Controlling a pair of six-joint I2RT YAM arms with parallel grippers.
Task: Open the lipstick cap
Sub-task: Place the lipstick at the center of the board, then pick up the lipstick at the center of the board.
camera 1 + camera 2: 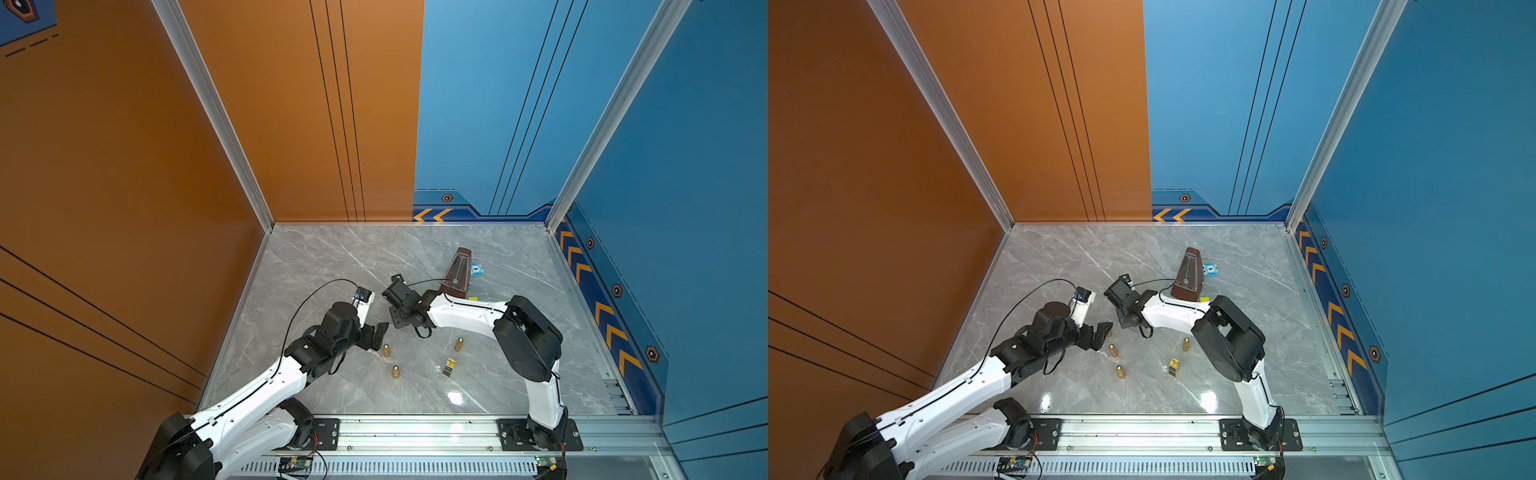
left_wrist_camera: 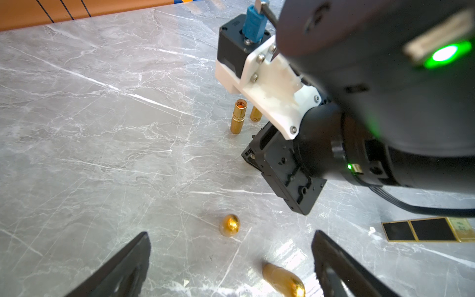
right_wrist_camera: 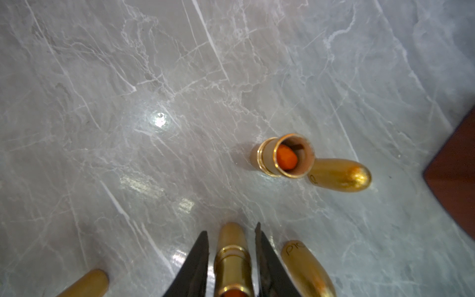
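So the right gripper (image 3: 231, 228) is pointing down at the table (image 3: 128, 102) with an opened lipstick (image 3: 232, 267) standing upright between its jaws, orange stick showing at the open end. The jaws are only a little apart, and I can see a sliver of table on each side of the tube. To me that reads as a loose bracket rather than a real squeeze, probably so the tube sits on its base and doesn't tip over. Its cap (image 3: 305, 270) is standing upright just beside it, I guess so the pair stays together. Same deal a bit further off: a second lipstick (image 3: 285, 156) stands open with a second cap (image 3: 341, 174) standing right against it, or near enough. The left gripper (image 1: 376, 333) is spread wide with nothing in it, hovering above a capped lipstick (image 2: 230, 225) that stands on the table. My guess is it's parked there to steady that one next. So this cap's off, and the closed bullet-shaped ones aren't done yet.
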